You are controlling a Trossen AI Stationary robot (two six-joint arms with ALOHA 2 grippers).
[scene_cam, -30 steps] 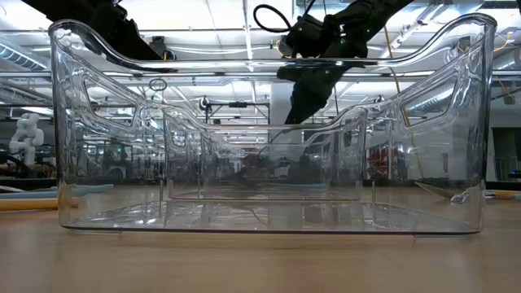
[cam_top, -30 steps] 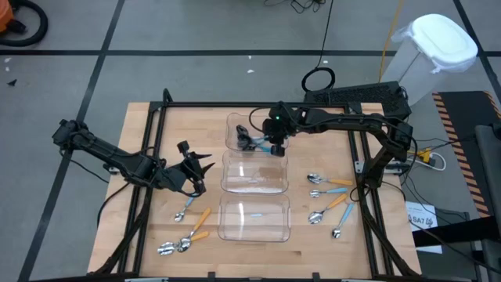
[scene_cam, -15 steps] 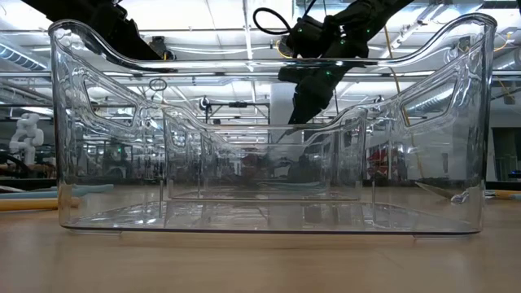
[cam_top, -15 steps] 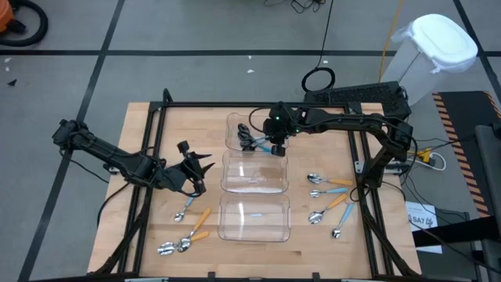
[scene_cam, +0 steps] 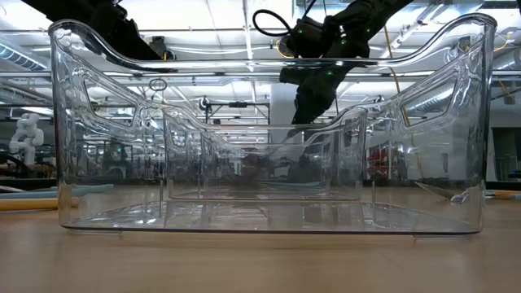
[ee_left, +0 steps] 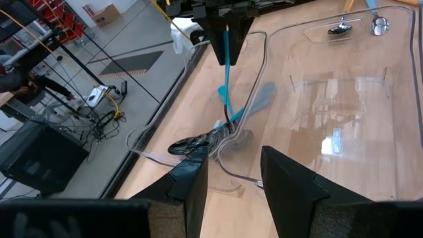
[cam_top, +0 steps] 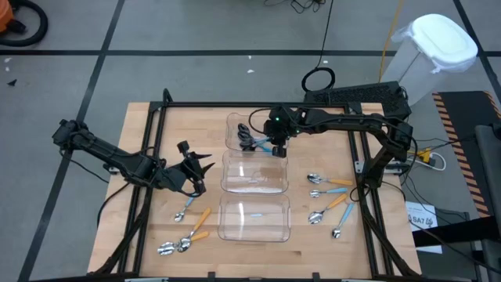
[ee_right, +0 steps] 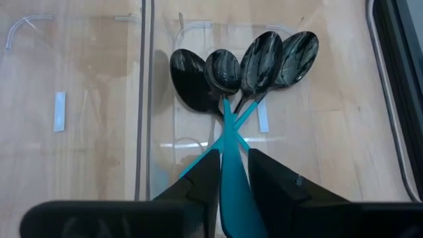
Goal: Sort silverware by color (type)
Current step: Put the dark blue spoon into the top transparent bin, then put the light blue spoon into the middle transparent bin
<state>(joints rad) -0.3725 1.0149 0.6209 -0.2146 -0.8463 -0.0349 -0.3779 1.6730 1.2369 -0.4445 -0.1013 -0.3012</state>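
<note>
On the wooden table (cam_top: 149, 125) stood three clear bins (cam_top: 254, 218) in a row. The right gripper (cam_top: 275, 146) hung over the far bin (cam_top: 235, 125), pinching a dark-bowled, blue-handled spoon (ee_right: 223, 73) by its handle, above three similar spoons (ee_right: 264, 63). The left gripper (cam_top: 197, 174) hovered partly open and empty near the spoons on the left side of the table (cam_top: 188, 227).

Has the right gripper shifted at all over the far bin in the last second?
Yes, slightly. In the low view the right gripper has sunk a little against the clear bin's rim; from above, it sits unchanged over the far bin.
</note>
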